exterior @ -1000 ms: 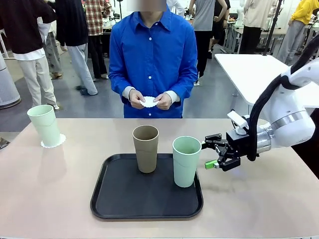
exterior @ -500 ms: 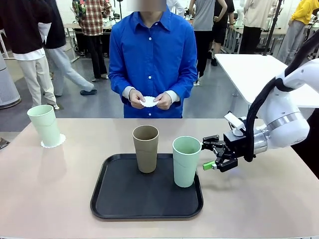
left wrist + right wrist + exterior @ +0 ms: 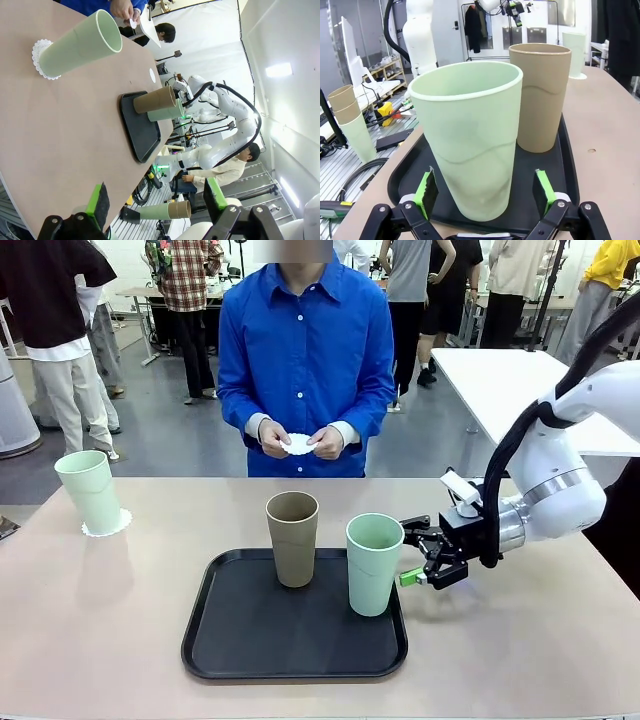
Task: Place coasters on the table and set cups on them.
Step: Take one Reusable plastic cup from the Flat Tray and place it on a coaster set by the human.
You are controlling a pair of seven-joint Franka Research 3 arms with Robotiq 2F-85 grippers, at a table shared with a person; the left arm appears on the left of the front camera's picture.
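Note:
A pale mint cup and a tan cup stand upright on the black tray. My right gripper is open just right of that mint cup, at its lower half. In the right wrist view the mint cup stands between the green pads, with the tan cup behind it. Another mint cup stands on a coaster at the table's far left. The person holds a white coaster in both hands. My left gripper is open and holds nothing.
In the left wrist view, the mint cup on its coaster and the tray lie ahead across bare tabletop. A white table stands at the back right. People walk in the background.
My right gripper has moved left, closer to the mint cup on the tray. The person's hands and the cups have stayed put.

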